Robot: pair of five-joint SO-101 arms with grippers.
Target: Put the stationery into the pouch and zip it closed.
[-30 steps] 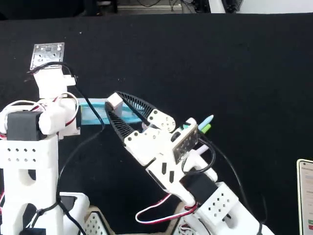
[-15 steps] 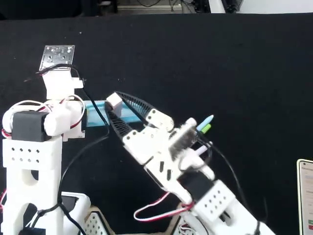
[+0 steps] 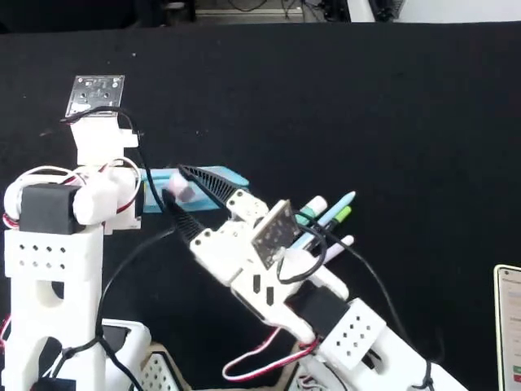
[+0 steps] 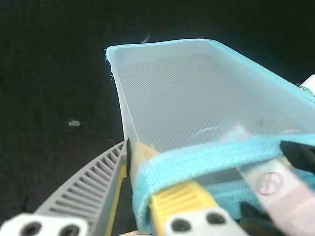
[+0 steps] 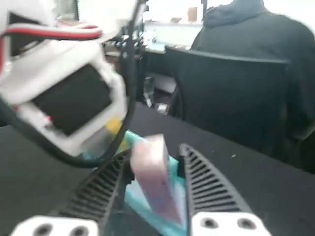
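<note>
Now that right pincer (image 3: 172, 186) swung toward the pouch (image 4: 197, 93), eraser (image 5: 150, 172) released, left pincer (image 4: 140, 196) clamping its edge.

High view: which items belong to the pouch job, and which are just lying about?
Job:
- pouch, clamped by the left gripper
- eraser, released by the right gripper
- pens, lying on the table

Lying about:
- phone at the table's right edge

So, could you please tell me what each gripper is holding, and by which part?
The left gripper pinches the pouch by its zipper edge; the right gripper has just let go of the pink eraser.
</note>
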